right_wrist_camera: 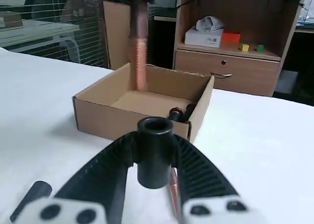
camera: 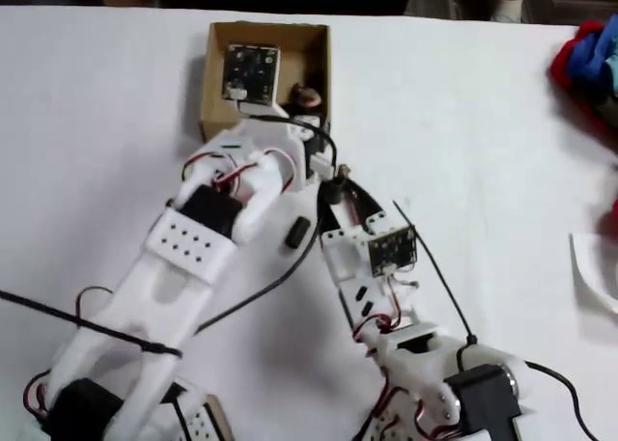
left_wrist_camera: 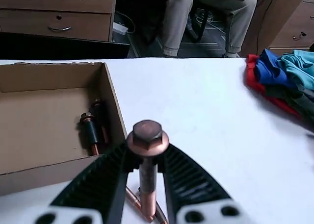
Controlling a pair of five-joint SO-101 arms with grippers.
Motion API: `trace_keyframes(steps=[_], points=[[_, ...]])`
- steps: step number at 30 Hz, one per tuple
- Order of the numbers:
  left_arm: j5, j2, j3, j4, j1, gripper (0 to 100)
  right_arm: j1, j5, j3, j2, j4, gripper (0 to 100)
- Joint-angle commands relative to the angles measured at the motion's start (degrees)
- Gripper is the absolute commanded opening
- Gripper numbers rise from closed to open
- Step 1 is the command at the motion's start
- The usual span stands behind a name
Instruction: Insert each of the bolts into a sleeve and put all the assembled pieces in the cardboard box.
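Office: wooden desk (right_wrist_camera: pixel 230 42) w/ drawers (right_wrist_camera: pixel 223 74).

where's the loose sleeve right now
High view: the loose sleeve lies on the table beside the right claw, short of the cardboard box.

Light was bright and diffuse; the white table (camera: pixel 463 103) glared nearly featureless; soft, faint shadows lay beneath both arms; beyond the left gripper's (left_wrist_camera: pixel 147 153) jaws the cardboard box (left_wrist_camera: pixel 44 111) was evenly lit, the room behind it dim.
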Motion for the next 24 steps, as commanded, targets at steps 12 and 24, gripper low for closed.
trace_keyframes(steps=[12, 24], points=[[-0.8, -3.0, 2.5, -0.4, 5.3, 2, 0.6, 0.4, -2.3, -2.4, 0.4, 2.0], [-0.7, -3.2, 2.7, -0.3, 5.7, 2, 0.5, 0.4, -2.3, -2.4, 0.4, 2.0]])
